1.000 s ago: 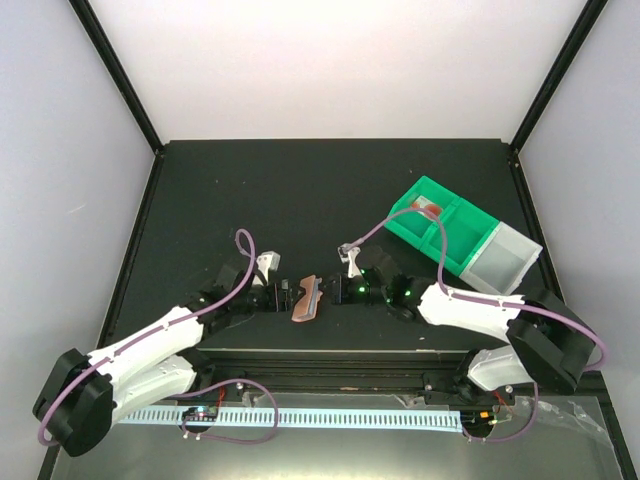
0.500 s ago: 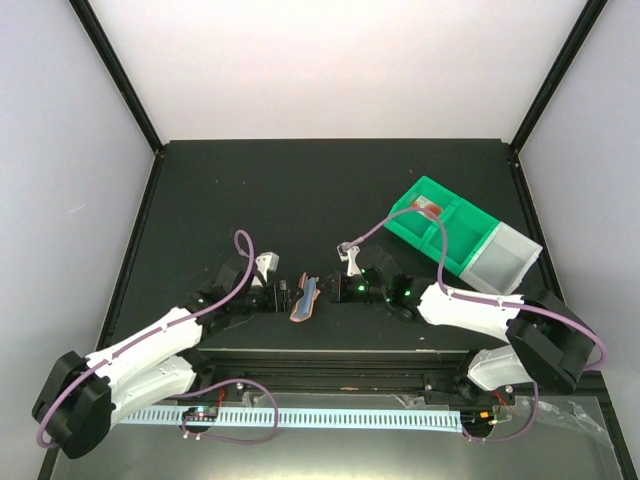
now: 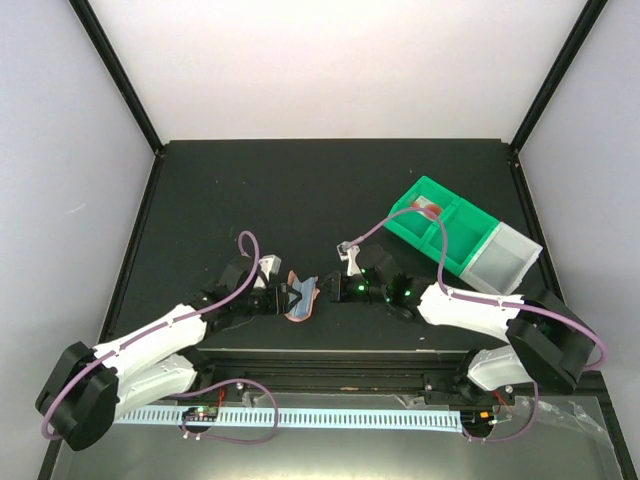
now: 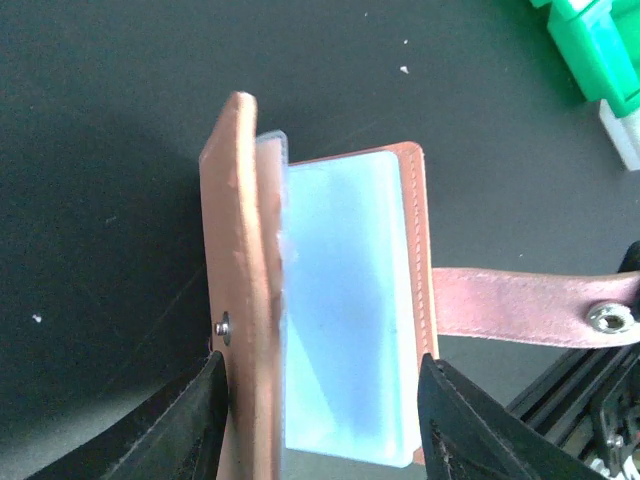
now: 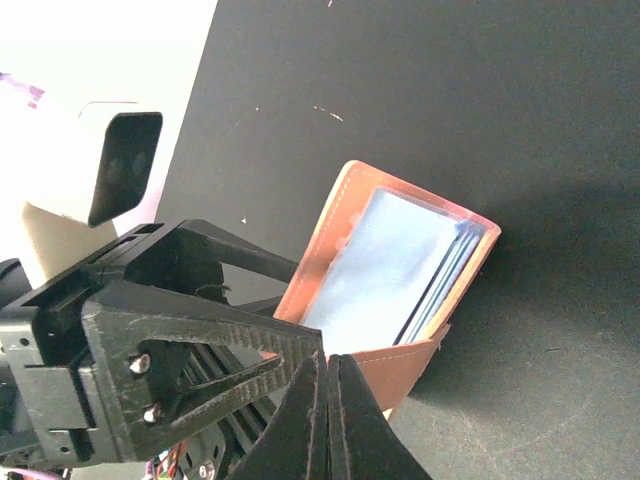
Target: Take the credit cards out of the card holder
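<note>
Left pincer (image 4: 322,400) is clamping the holder (image 4: 238,250) upright near the front edge of the bench (image 3: 300,180), while the right pincer (image 5: 325,375), fingers pressed together, is seemingly pinching the tab (image 4: 520,305). Over the last second the holder is swinging open, baring blue cards (image 4: 345,300), now reachable but not yet out.

No text, label, brand, number or sign can be read in any view. The top card (image 4: 345,310) in the card holder (image 4: 240,280) shows a plain light blue face. The green bin (image 4: 595,45) at the upper right shows plain plastic.
</note>
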{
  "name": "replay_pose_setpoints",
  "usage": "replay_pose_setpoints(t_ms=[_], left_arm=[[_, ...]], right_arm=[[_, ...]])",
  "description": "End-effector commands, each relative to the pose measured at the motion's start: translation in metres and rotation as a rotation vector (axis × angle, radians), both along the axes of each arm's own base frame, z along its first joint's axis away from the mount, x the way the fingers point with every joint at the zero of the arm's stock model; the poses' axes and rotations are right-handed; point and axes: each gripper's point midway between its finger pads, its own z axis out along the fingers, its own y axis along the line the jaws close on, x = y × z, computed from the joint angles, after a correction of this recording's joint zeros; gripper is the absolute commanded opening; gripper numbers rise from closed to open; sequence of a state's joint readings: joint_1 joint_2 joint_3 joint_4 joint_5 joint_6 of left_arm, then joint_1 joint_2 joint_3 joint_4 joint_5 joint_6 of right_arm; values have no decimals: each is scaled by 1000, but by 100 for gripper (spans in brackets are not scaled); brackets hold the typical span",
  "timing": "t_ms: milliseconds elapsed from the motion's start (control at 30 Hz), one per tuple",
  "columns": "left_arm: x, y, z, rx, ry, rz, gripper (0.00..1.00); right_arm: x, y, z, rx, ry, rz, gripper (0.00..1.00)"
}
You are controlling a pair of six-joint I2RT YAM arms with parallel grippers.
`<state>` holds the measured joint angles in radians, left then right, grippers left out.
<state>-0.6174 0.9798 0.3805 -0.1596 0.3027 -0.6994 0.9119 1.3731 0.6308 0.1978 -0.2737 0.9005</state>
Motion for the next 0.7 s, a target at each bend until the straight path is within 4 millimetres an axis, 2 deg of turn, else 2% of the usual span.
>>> replay_pose_setpoints(t_ms=[0,67,133,300,467,500,600,667], left_arm=[[1,2,-5,22,-15,-5,50],[1,4,-8,28,-17,0,45],[2,4,-9,34,-17,-2,36],[2,1,-11,37,-16,-17,4],[4,-6,-10,11,-13,-37,2],[4,-8,-9,1,-14,-42,2],[3,-11,-10,-14,-6,-53,2],[2,-12,-13,-16,11,-52,2]], right_arm=[[6,3,20,43,-39,-14,1],[7,-4,12,8,-40,-33,1],[6,-13,3,-39,-35,-56,1],[7,-49,-23,-182,-50,-142,1],[7,-72,-31,-245,-84,-186,1],[7,-76,-35,-272,-82,-191,3],[8,-92,-48,-366,-61,-231,17],[6,-95,-48,-390,-50,-230,23]])
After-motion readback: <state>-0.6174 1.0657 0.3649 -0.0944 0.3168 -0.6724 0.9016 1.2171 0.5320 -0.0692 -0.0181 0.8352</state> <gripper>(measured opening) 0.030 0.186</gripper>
